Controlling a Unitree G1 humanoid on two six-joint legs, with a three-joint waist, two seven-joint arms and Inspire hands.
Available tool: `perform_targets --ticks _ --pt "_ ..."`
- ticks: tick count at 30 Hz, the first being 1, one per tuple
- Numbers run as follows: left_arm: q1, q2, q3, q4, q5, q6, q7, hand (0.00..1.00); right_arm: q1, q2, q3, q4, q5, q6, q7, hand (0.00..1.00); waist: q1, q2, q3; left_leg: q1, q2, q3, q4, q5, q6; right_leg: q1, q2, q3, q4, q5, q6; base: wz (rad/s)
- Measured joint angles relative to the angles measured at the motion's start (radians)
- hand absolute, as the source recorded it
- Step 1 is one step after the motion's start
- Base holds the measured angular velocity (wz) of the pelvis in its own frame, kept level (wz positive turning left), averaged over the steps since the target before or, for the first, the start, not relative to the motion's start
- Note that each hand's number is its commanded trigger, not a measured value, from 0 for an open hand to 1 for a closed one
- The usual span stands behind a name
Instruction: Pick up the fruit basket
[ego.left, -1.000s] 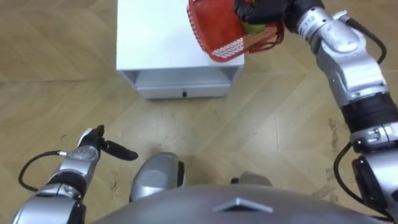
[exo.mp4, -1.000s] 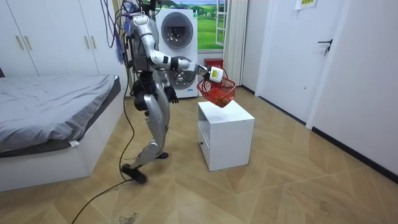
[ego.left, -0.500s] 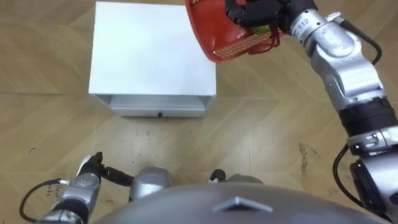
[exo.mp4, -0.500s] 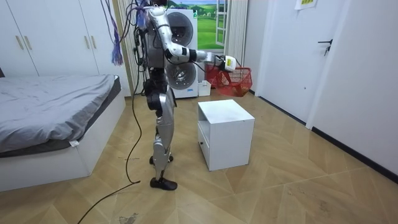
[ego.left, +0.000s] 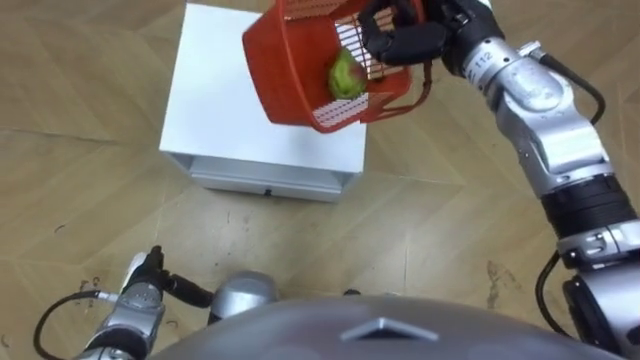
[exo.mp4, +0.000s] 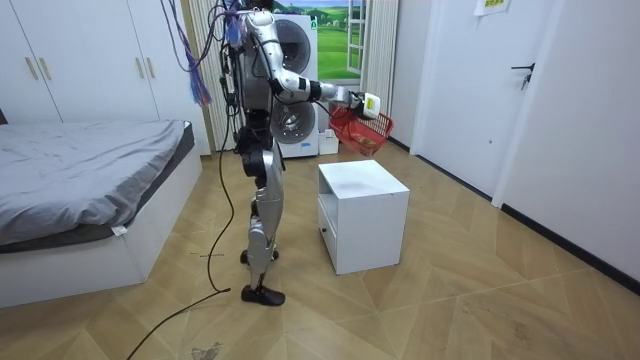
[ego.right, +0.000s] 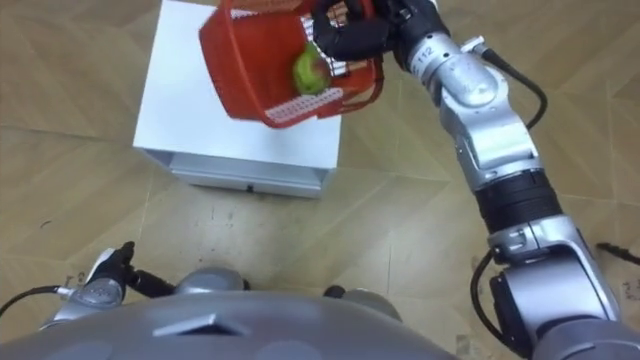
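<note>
The left robot hand (ego.left: 143, 291) hangs low by the robot's side, fingers loosely straight, holding nothing; ahead stands the white bench (ego.left: 215, 110), and above its far right corner the red fruit basket (ego.left: 290, 70) hangs tilted in the air, a green fruit (ego.left: 345, 75) inside, clenched in the right robot hand (ego.left: 400, 35)

Free room on the left of the white square drawer cabinet (ego.left: 235, 120); the red plastic mesh basket (ego.left: 295, 65) blocks its right.
The cabinet stands in the upper middle of the left eye view, its top bare toward the left edge. The basket, hung from the curled right hand (ego.left: 400, 35), hovers above the top's right part. Open herringbone wood floor (ego.left: 420, 230) lies on every side, also between the drawer front and the left hand (ego.left: 145, 290) at lower left.
</note>
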Motion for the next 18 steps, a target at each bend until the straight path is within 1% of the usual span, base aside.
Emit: perform_targets --ticks 3,4,5,6,7,8,9,10,11,12,13,14,16,17,18 --pt "0.013 0.005 0.000 0.003 0.001 -0.002 0.000 0.00 0.000 0.009 0.015 0.044 0.001 0.000 -0.008 1.00 0.013 -0.011 0.0000 -0.004 0.000 -0.015 0.011 0.000 0.000 0.006 -0.001 -0.008 0.004 0.000 0.000 0.17" --pt "0.017 0.012 0.000 0.003 0.001 -0.003 0.000 0.00 0.000 0.023 0.016 0.059 0.002 0.000 -0.021 1.00 0.016 -0.025 0.0046 -0.026 -0.006 -0.012 0.052 0.000 0.000 0.013 -0.009 -0.013 0.002 0.001 -0.002 0.27" --pt "0.014 0.017 -0.001 0.005 0.001 -0.004 -0.001 0.00 -0.001 0.029 0.016 0.066 0.002 -0.001 -0.027 1.00 0.015 -0.039 0.0136 -0.065 -0.015 -0.002 0.123 -0.002 -0.001 0.022 -0.027 0.003 -0.004 0.003 -0.004 0.58" --pt "0.006 0.024 -0.006 0.010 0.012 -0.008 -0.005 0.00 -0.001 0.035 0.014 0.091 0.005 -0.007 -0.035 1.00 0.012 -0.070 0.0249 -0.159 -0.046 0.016 0.163 -0.031 0.004 0.030 -0.057 0.080 -0.020 0.003 -0.003 0.93" --pt "-0.007 0.019 -0.034 0.002 0.028 -0.010 -0.017 0.00 -0.005 0.014 0.003 0.113 0.005 -0.014 -0.042 1.00 0.013 -0.059 0.0196 -0.242 -0.055 0.023 0.064 0.059 0.020 0.010 -0.058 0.090 -0.009 -0.007 0.012 0.84" --pt "-0.010 0.025 -0.048 -0.004 0.038 -0.012 -0.023 0.00 -0.012 0.020 -0.005 0.136 0.003 -0.016 -0.045 1.00 0.025 -0.066 0.0203 -0.264 -0.048 0.062 0.092 0.101 0.050 -0.003 -0.063 0.087 0.007 -0.025 0.031 0.40" --pt "-0.009 0.028 -0.055 0.003 0.046 -0.005 -0.030 0.00 -0.027 0.042 -0.004 0.184 -0.006 -0.015 -0.055 1.00 0.054 -0.075 0.0199 -0.267 -0.053 0.079 0.093 0.103 0.057 -0.018 -0.067 0.067 0.017 -0.034 0.044 0.00" --pt "-0.006 0.026 -0.065 0.015 0.046 0.000 -0.035 0.00 -0.034 0.059 -0.003 0.216 -0.009 -0.016 -0.052 1.00 0.062 -0.063 0.0240 -0.267 -0.053 0.070 0.098 0.103 0.057 -0.021 -0.066 0.034 0.015 -0.034 0.046 0.05" --pt "-0.008 0.026 -0.071 0.021 0.046 0.002 -0.037 0.00 -0.034 0.062 -0.003 0.220 -0.009 -0.016 -0.053 1.00 0.065 -0.055 0.0281 -0.267 -0.053 0.062 0.101 0.103 0.057 -0.024 -0.061 0.028 0.012 -0.033 0.045 0.21" --pt "-0.011 0.027 -0.074 0.028 0.045 0.006 -0.042 0.00 -0.034 0.062 -0.003 0.222 -0.010 -0.016 -0.053 1.00 0.070 -0.047 0.0321 -0.273 -0.058 0.056 0.103 0.103 0.057 -0.043 -0.049 0.030 -0.003 -0.020 0.039 0.15" --pt "-0.012 0.027 -0.074 0.037 0.045 0.008 -0.043 0.00 -0.036 0.062 -0.002 0.222 -0.010 -0.016 -0.055 1.00 0.073 -0.043 0.0308 -0.280 -0.066 0.055 0.103 0.102 0.058 -0.055 -0.051 0.015 0.007 -0.030 0.034 0.09" --pt "-0.011 0.026 -0.073 0.038 0.045 0.010 -0.045 0.00 -0.039 0.062 -0.003 0.222 -0.010 -0.016 -0.056 1.00 0.075 -0.038 0.0305 -0.284 -0.067 0.055 0.103 0.102 0.058 -0.057 -0.051 0.016 0.003 -0.031 0.034 0.00" --pt "-0.012 0.019 -0.073 0.044 0.046 0.012 -0.063 0.00 -0.044 0.061 0.001 0.242 -0.006 -0.016 -0.062 1.00 0.076 -0.012 0.0270 -0.302 -0.071 0.058 0.104 0.103 0.058 -0.073 -0.047 0.006 0.006 -0.038 0.027 0.00" --pt "-0.010 0.017 -0.073 0.045 0.048 0.012 -0.068 0.00 -0.044 0.062 0.006 0.258 -0.003 -0.016 -0.061 1.00 0.077 -0.007 0.0244 -0.304 -0.071 0.059 0.104 0.103 0.058 -0.076 -0.047 0.007 0.012 -0.041 0.024 0.00" --pt "-0.008 0.013 -0.073 0.046 0.061 0.013 -0.073 0.00 -0.044 0.062 0.013 0.290 0.003 -0.016 -0.054 1.00 0.076 0.003 0.0208 -0.307 -0.069 0.059 0.105 0.105 0.057 -0.084 -0.049 0.006 0.034 -0.048 0.022 0.00"
